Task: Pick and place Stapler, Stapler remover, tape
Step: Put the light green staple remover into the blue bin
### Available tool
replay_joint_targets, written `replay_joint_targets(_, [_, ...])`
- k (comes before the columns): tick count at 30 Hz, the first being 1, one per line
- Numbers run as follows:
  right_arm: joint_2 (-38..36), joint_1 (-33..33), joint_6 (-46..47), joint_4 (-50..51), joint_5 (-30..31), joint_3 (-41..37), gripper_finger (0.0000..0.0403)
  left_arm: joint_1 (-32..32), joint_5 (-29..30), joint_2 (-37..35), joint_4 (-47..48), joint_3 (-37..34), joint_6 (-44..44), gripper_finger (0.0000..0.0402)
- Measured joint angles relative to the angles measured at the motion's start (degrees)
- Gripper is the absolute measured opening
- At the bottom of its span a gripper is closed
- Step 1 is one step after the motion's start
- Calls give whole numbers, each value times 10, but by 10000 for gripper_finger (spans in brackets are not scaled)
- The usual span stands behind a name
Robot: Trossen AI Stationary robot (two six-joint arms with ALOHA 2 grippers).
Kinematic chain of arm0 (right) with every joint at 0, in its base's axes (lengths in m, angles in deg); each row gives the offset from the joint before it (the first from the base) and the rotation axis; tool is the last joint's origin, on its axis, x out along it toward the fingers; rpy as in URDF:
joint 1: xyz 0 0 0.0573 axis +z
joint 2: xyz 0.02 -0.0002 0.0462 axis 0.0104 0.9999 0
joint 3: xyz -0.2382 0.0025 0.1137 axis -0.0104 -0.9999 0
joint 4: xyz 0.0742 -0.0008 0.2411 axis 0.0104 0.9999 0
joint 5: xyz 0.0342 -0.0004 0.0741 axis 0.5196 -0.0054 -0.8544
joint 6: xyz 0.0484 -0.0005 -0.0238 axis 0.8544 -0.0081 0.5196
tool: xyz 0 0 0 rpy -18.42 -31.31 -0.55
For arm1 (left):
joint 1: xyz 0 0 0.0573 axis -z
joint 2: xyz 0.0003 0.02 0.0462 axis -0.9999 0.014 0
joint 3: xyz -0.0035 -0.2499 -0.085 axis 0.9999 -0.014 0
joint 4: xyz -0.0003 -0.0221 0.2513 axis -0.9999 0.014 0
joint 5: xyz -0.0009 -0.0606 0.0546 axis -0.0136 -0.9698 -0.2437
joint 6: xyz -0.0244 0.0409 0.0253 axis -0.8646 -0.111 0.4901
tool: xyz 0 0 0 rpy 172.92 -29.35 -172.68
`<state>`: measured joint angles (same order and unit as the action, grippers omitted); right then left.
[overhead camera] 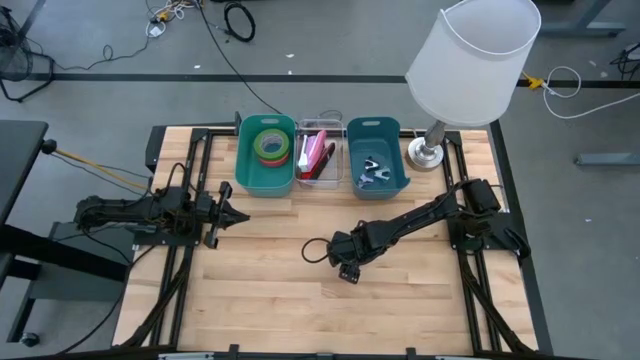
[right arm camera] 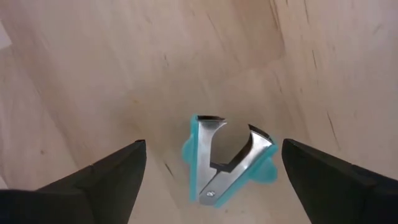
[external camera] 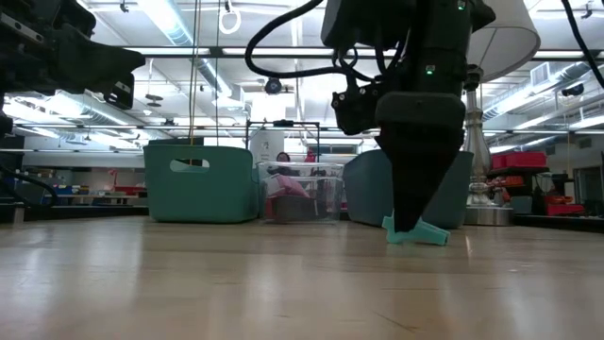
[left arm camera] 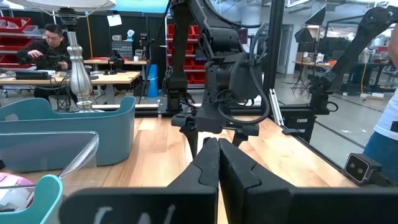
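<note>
As fingers (right arm camera: pixel 106 177) spread, stapler remover (right arm camera: pixel 227 158) lies between.

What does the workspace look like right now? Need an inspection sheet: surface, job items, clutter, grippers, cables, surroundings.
Surface: wooden table, mostly bare.
Job's things: teal staple remover lying on the wood; tape rolls in left teal bin; pink stapler in clear bin; more removers in right teal bin.
Clutter: white lamp at the far right corner.
Grippers: right gripper open, straddling the staple remover; left gripper shut, parked at left.
Cables: loose cables on the floor beyond the table.
Surroundings: a seated person at a bench.
</note>
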<state>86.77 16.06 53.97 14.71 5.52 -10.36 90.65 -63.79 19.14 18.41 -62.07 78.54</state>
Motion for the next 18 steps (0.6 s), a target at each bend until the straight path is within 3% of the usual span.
replay_joint_targets(18, [0, 0, -20, -1, 0, 0, 260, 0, 0, 0, 0, 0, 0, 3])
